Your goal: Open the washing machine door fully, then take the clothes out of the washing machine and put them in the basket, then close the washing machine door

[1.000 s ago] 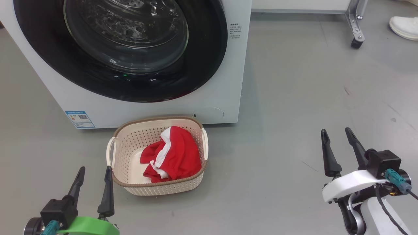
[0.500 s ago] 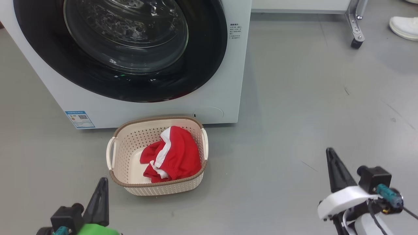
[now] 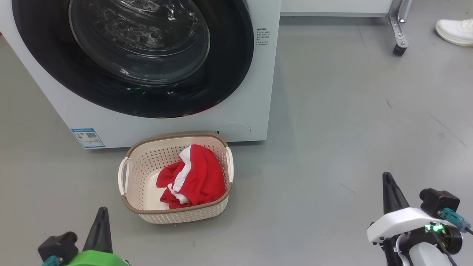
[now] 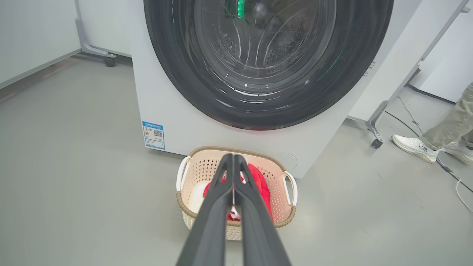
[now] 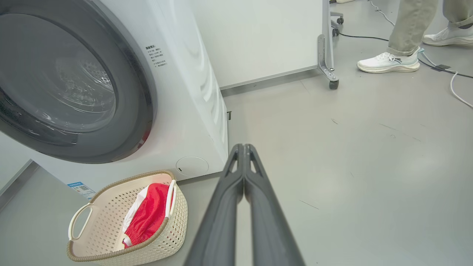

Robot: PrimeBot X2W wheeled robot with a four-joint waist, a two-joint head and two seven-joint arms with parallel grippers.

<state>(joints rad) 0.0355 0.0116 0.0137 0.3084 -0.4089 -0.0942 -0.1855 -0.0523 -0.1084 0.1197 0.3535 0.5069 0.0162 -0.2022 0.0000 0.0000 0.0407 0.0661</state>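
On the floor before the machine: you have the cream perforated plastic basket with a brown woven-look rim [image 3: 173,211], just in front of the big white front-loading washing machine [image 3: 177,127].
Clothes: the bright red soft garment with white trim [image 3: 196,175] lies inside the basket, heaped toward its right side, with nothing gripping it.
Door: the large round door with glossy black rim and bulging clear glass [image 3: 138,44] looks flush against the machine front, so read it as closed.
Drum: bare steel through the glass, no red that you can make out.
Left gripper [image 4: 233,157]: fingers pressed together, empty, near the basket but not touching it.
Right gripper [image 5: 244,146]: fingers pressed together, empty, well apart over bare floor.
Progress: by my judgement all three steps look done. Whether the latch caught, you cannot tell from these views.
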